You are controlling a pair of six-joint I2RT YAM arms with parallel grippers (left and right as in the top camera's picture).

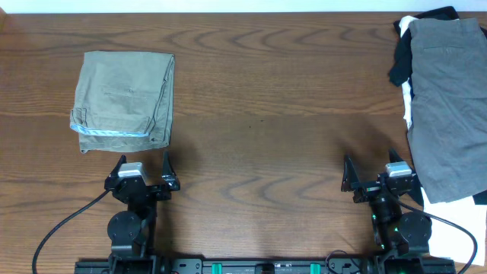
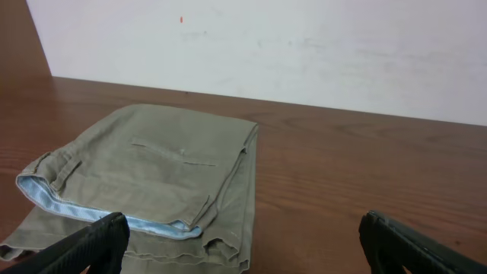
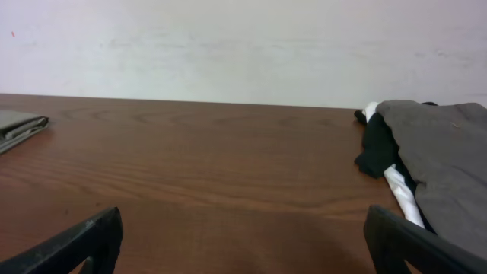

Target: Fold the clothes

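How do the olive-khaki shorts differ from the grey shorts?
The olive-khaki cloth shorts are folded into a compact rectangle; the grey woven shorts lie unfolded. The olive-khaki pair lies alone; the grey pair covers a black garment and a white garment. Both rest on the wooden table.

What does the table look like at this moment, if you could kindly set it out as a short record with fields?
surface: wooden table
folded item: olive-khaki shorts, flat on the left side, pale-blue waistband lining showing
unfolded pile: grey shorts on top of a black garment and a white garment, at the right edge
left pincer: open, empty, just short of the folded shorts
right pincer: open, empty, just left of the pile
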